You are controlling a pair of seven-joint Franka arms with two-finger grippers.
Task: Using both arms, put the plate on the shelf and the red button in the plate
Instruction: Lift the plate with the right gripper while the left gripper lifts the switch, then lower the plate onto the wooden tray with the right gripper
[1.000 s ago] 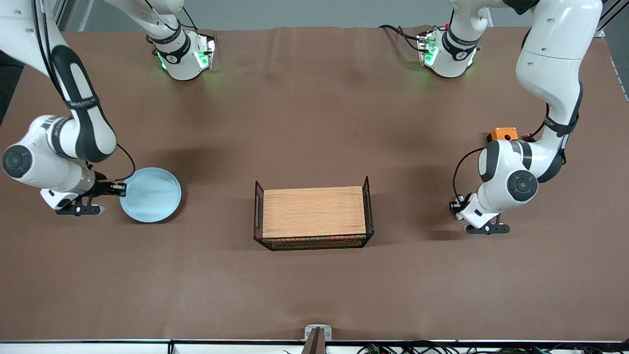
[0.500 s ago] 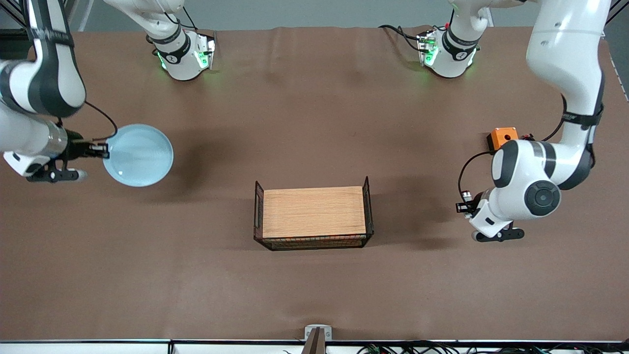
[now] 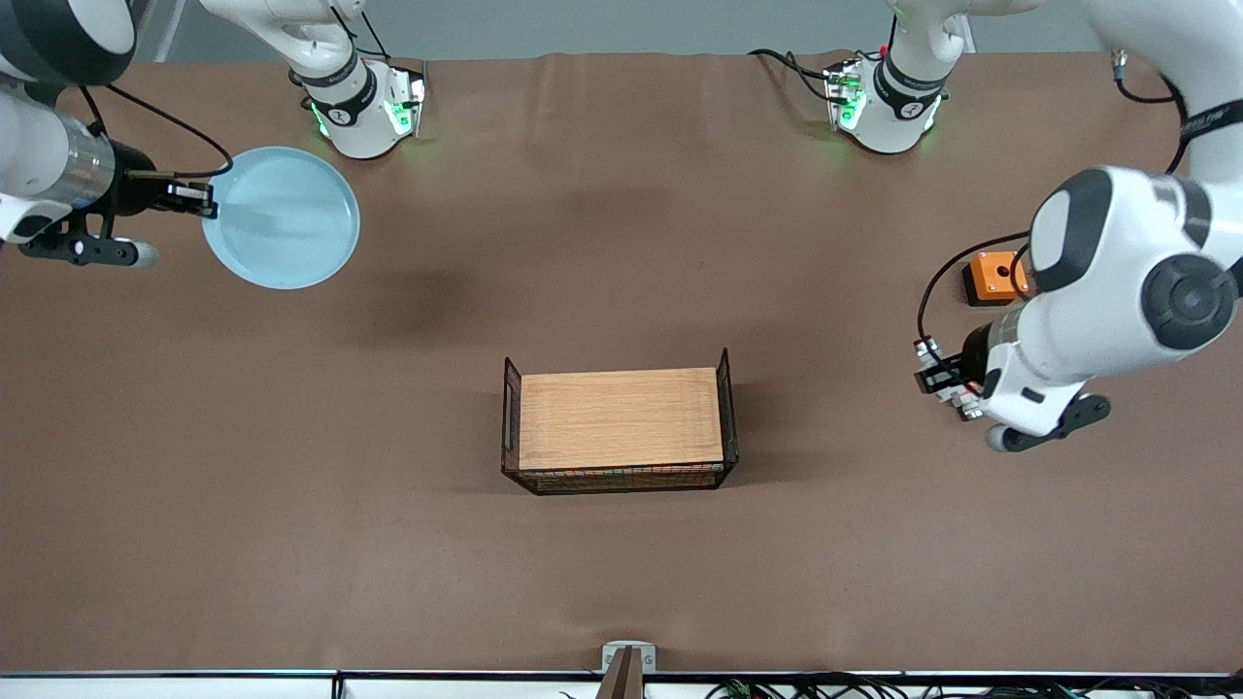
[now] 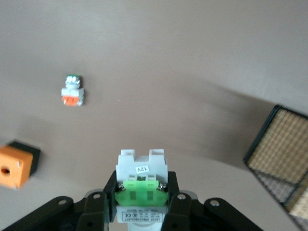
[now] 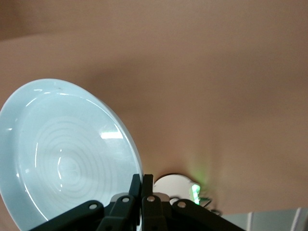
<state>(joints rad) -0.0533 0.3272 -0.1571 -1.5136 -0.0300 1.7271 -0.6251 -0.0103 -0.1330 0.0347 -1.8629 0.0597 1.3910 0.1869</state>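
- The right gripper (image 3: 199, 199) hung in the air near the right arm's base, fingers pinched on the plate (image 3: 282, 217) rim.
- The left gripper (image 3: 947, 381) hovered beside the wire basket (image 3: 619, 425), fingers clamping the red button (image 4: 142, 184).

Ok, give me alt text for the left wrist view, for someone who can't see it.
The left gripper is shut on the red button, a white piece with a green patch, held in the air over the brown table. Lying on the table are a similar white piece with an orange block, an orange box and a wire basket.
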